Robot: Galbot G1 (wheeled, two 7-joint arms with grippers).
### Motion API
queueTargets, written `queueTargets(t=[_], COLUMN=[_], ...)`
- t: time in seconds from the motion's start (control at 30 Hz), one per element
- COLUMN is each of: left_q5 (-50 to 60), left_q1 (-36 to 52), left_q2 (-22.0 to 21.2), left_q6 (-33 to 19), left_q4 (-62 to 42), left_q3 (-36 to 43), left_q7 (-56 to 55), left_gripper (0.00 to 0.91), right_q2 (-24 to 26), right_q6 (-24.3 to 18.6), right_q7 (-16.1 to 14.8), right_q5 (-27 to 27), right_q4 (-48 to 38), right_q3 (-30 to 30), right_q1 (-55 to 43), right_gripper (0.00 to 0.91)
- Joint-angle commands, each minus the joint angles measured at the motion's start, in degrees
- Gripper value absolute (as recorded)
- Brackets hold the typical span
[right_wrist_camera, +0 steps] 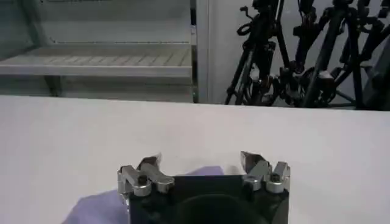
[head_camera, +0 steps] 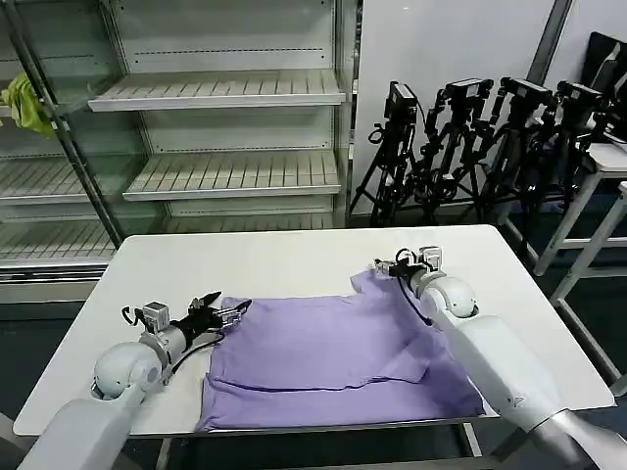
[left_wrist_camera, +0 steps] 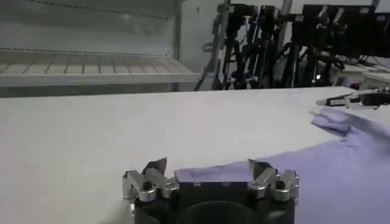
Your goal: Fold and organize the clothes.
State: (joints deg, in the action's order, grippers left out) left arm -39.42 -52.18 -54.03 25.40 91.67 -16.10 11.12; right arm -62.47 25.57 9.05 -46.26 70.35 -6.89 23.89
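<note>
Head view: the lavender T-shirt lies spread on the white table, toward the near edge and a little right of the middle, its near hem hanging close to the table's front rim. The fabric is mostly flat, with a diagonal fold running across its right half and a loose crease along the near side. At the shirt's far left corner sits the left gripper, low over the table with its fingers spread apart; in the left wrist view the purple cloth edge lies between the two open fingertips, and I cannot tell whether they touch it. At the shirt's far right corner is the right gripper, likewise low on the table, and in the right wrist view its fingers stand apart with a bit of the lavender cloth beneath and between them, nothing clamped. The left wrist view also catches the right gripper farther off, at the raised far corner of the shirt. Beyond the table stand bare metal shelves, with a yellow-green cloth hanging at their left end, and to the right a cluster of black tripods against the wall, beside another white table.
</note>
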Motion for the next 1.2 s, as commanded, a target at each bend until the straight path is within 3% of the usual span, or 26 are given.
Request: queueTargets(t=[0.03,0.17,0.23,0.43,0.53,1.0,1.17,1.2], left_q5=[0.5,0.8,0.9,1.2,1.3,1.4,1.5,1.4], left_q1=[1.3,1.4,1.2,0.6,0.5,-0.4,-0.7,-0.8], left_q2=[0.0,0.0,0.0,-0.1,-0.1,0.4,0.6,0.6], left_q6=[-0.2,-0.5,-0.6,-0.7,-0.7,-0.9,-0.9,-0.9], left_q4=[-2.7,-3.2,-3.2,-2.4,-2.2,-1.2,-0.9,-0.7], left_q3=[0.8,0.8,0.8,0.8,0.8,0.1,-0.2,-0.3], left_q7=[0.2,0.4,0.4,0.5,0.6,0.7,0.7,0.7], left_gripper=[0.897,0.887,0.836,0.534,0.453,0.272,0.212,0.191], right_q2=[-0.3,-0.4,-0.2,-0.1,-0.1,-0.2,-0.1,-0.1], right_q6=[-0.4,-0.6,-0.6,-0.8,-0.8,-1.0,-1.0,-1.0], right_q7=[0.0,-0.1,-0.1,-0.2,-0.3,-0.8,-0.9,-0.9], right_q5=[0.7,0.9,1.0,1.2,1.3,2.0,2.0,2.0], right_q4=[-0.5,-0.5,-0.4,-0.4,-0.4,0.2,0.6,0.8], right_q3=[0.0,0.3,0.3,0.7,0.9,1.5,1.8,1.9], right_q1=[0.2,0.4,0.6,1.1,1.4,2.7,3.2,3.4], right_gripper=[0.907,0.907,0.907,0.907,0.907,0.484,0.252,0.242])
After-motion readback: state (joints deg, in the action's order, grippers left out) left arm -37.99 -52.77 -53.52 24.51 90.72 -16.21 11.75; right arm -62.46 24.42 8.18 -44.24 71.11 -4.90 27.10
